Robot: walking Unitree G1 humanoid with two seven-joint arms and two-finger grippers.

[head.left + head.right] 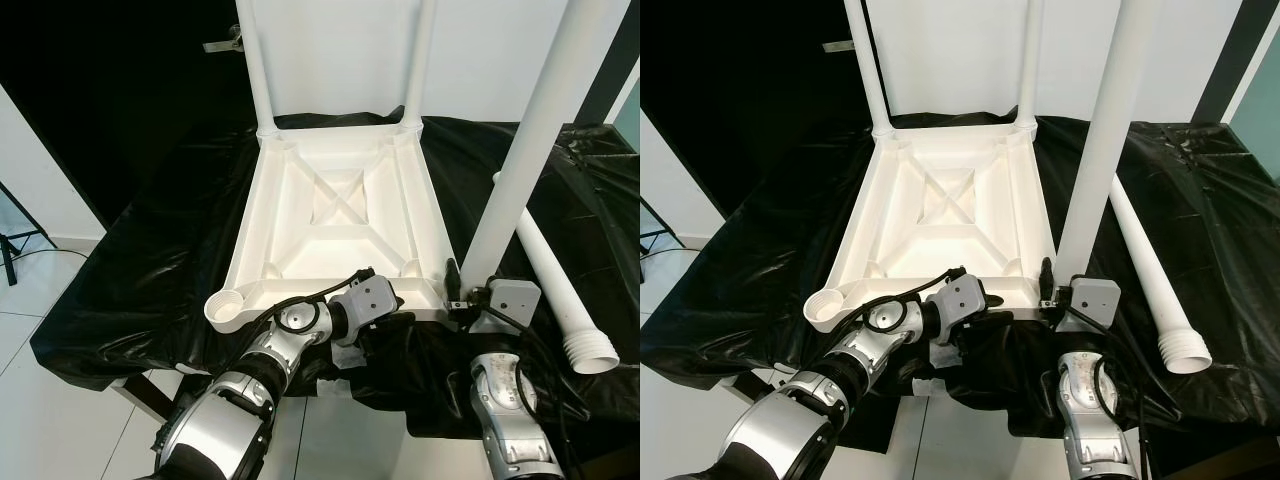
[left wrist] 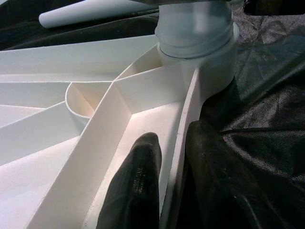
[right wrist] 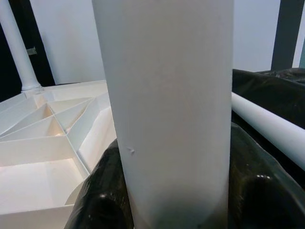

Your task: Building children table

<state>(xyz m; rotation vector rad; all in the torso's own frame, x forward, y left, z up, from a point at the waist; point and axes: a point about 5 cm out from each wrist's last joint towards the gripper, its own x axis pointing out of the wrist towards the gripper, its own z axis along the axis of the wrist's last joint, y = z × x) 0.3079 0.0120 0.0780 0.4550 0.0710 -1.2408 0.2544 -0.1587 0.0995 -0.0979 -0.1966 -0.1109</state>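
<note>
While the upturned tabletop [image 1: 340, 215] lies underside-up on the black-draped bench [image 1: 140, 270], the step in hand is judged to be seating the third leg.

Right hand [image 3: 167, 210]: closed around the upright leg [image 1: 540, 130], which stands at the near right corner socket, long axis close to vertical, leaning slightly.

Left hand [image 2: 171, 191]: pinching the tabletop's near rim, one finger inside the rib, one outside, just beside that socket.

Two far legs [image 1: 258, 60]: fitted, pointing straight up.

Spare leg [image 1: 555, 285]: lying on the bench to the right, long axis running near-to-far, flared end nearest the robot.

Near left socket [image 1: 225, 305]: unfilled.

Next move, as a judgement: press the held leg fully home, tabletop steadied, then fetch the spare.
</note>
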